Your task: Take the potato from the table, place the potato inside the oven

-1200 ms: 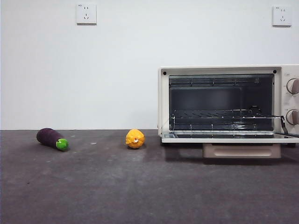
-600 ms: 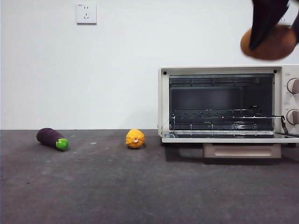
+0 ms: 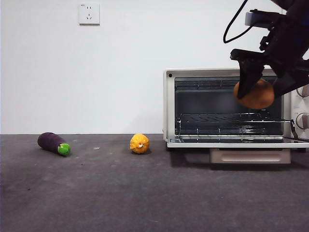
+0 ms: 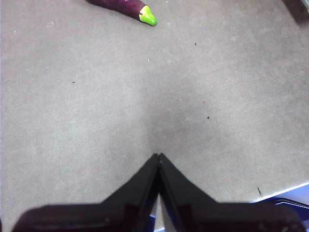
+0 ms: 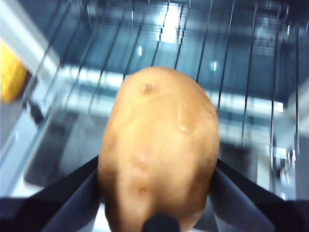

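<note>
While potato point(image 3: 256, 94) is pinched in right end effector point(image 3: 263, 84), held in air before open oven point(image 3: 231, 108) mouth above wire rack, carry step is judged nearly done. Forward reach, then release onto rack, is called for. Left end effector point(image 4: 158, 162) pressed together over worktop point(image 3: 145, 193): dark grey, mottled. White wall behind.

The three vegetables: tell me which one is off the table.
The roundish orange-brown potato, held in the right claw before the open oven. The purple eggplant and yellow-orange ball lie on the table.
</note>
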You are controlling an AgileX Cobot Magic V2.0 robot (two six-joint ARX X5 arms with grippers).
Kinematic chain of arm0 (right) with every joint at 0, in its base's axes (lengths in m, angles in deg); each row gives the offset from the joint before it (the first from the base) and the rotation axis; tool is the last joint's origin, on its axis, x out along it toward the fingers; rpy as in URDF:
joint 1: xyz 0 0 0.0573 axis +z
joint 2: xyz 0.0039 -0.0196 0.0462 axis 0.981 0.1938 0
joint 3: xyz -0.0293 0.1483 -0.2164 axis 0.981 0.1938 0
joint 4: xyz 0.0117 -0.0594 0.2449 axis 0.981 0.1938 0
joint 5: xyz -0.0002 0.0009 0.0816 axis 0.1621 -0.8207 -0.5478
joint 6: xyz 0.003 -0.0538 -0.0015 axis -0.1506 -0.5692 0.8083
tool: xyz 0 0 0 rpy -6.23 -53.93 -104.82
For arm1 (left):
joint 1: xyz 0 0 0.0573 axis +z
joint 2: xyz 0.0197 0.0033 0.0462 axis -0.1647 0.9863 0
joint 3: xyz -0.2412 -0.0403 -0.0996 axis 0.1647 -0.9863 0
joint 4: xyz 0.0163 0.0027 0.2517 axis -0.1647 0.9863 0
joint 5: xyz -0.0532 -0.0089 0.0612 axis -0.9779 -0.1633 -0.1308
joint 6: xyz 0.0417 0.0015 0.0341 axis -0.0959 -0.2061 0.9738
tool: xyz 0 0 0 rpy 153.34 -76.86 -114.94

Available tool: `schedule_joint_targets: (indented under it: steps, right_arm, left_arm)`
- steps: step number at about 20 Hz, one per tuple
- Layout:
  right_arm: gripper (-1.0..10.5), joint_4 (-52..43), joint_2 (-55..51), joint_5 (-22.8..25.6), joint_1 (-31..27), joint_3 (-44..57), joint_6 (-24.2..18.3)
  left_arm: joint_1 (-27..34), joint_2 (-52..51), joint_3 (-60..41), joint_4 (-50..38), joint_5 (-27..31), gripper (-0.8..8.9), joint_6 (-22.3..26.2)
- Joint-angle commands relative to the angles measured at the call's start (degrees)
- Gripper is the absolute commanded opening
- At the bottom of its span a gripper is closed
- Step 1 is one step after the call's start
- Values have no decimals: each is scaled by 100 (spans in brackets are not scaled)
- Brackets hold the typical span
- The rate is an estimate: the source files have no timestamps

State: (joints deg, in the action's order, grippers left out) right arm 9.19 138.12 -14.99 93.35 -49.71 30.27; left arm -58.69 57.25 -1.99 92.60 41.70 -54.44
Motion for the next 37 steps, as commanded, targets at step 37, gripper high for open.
schedule_joint_targets:
  steps: [37]
  right_arm:
    - [231, -1635, 1657, 505, -79, -815, 238]
  left_arm:
    - [-13, 168, 22, -590, -142, -6, 70]
